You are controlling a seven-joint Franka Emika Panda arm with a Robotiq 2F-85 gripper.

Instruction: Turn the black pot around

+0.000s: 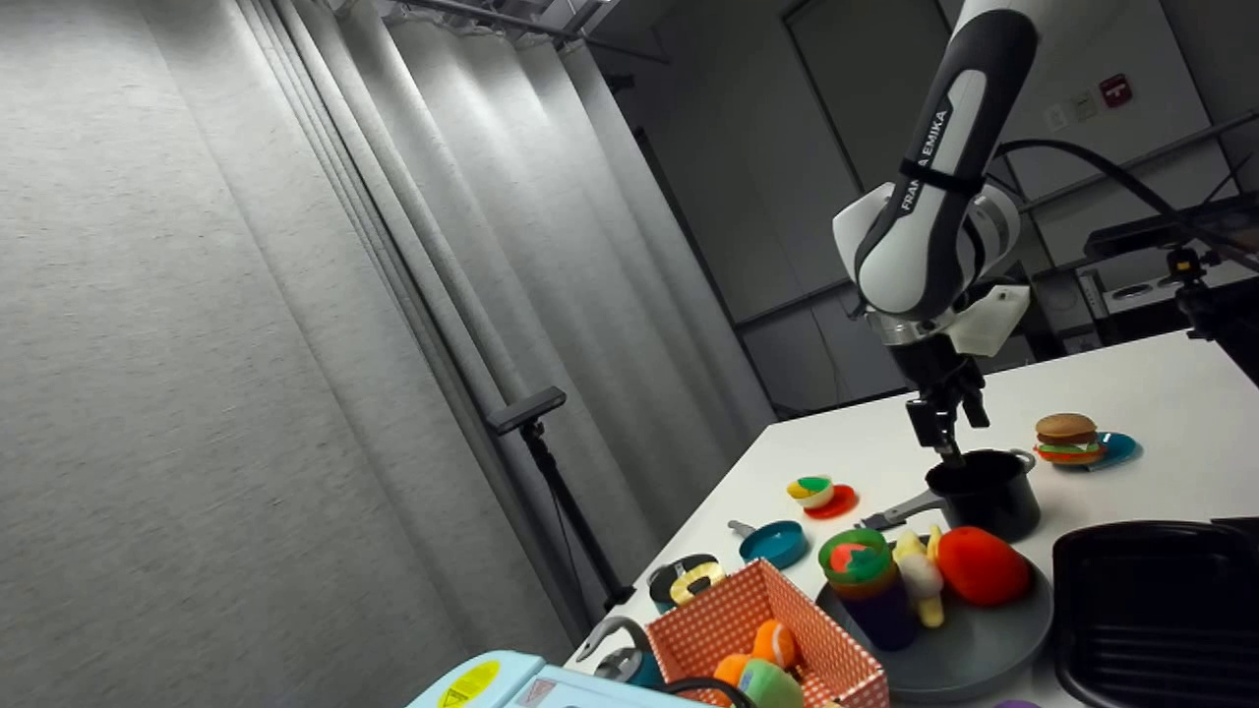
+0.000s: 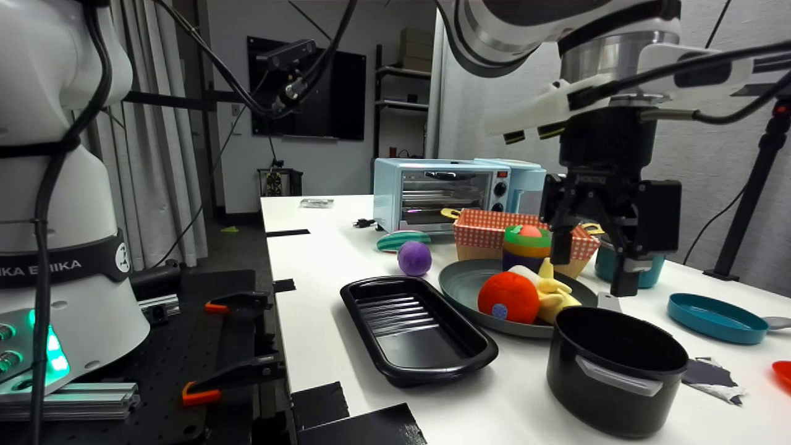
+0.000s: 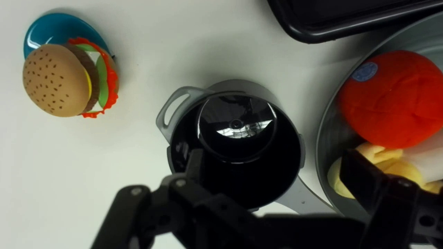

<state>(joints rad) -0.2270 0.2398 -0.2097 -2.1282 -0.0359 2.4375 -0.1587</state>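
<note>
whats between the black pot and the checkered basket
Between the black pot and checkered basket sits the gray plate, bearing the red round toy among other toys; both exterior views show it.

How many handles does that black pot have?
2. On the black pot, a short looped handle points toward the toy hamburger, and a long gray handle sticks out on the opposite side, partly hidden in the wrist view. It shows no others.

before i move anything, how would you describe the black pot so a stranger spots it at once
On the white table, find the round gray plate bearing a red plush toy. Beside it, below the open gripper, stands the black pot. Unlike the shallow, rectangular black baking pan nearby, it is round and deep, with a long gray handle.
</note>
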